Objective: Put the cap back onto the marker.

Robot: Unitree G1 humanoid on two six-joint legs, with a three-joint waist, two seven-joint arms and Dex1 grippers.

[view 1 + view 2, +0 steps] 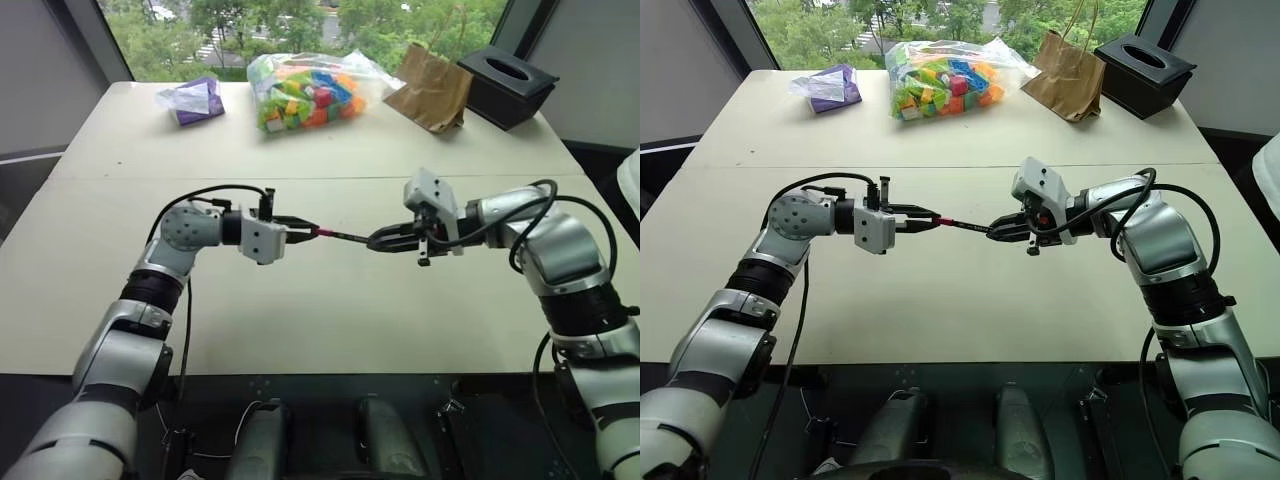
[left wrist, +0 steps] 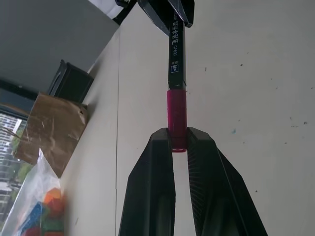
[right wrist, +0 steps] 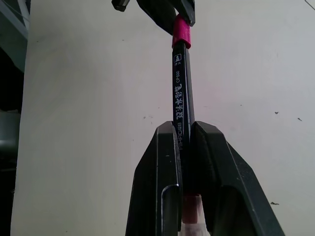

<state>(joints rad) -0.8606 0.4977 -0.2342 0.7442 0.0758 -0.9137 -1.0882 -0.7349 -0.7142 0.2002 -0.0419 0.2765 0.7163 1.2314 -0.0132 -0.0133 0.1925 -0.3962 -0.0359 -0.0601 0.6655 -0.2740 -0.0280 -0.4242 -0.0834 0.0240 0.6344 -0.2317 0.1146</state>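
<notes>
**Mia:** What is on the big pale table (image 1: 330, 310)?

**Sam:** Let's use the see-through plastic bag of bright toy blocks (image 1: 305, 92) as our marker spot. It sits at the far side of the table. Left of the bag lies a small crumpled purple wrapper (image 1: 193, 100). Right of the bag is a brown paper bag with handles (image 1: 432, 88). Further right of that is a black tissue box (image 1: 508, 84).

**Mia:** Where are the robot's arms?

**Sam:** Both are up above the table, on the near side of the block bag, well apart from it. The left gripper (image 1: 296, 231) points toward the right one. Its black fingers (image 2: 157, 172) are pinched tight on the tiny red-pink round plastic cap (image 2: 176, 120).

**Mia:** And the pen?

**Sam:** The slim black marker with white writing on it (image 3: 180, 93) stretches between the two grippers, in the air, nearer to us than the block bag. One end goes into the cap. The cap looks pushed on over that end, touching the black barrel.

**Mia:** Who holds the other end?

**Sam:** The right gripper (image 1: 385, 240) does. Its black fingers (image 3: 162, 167) are squeezed closed on the marker. A bit of red shows low between those fingers, but I cannot tell what it is.
</notes>
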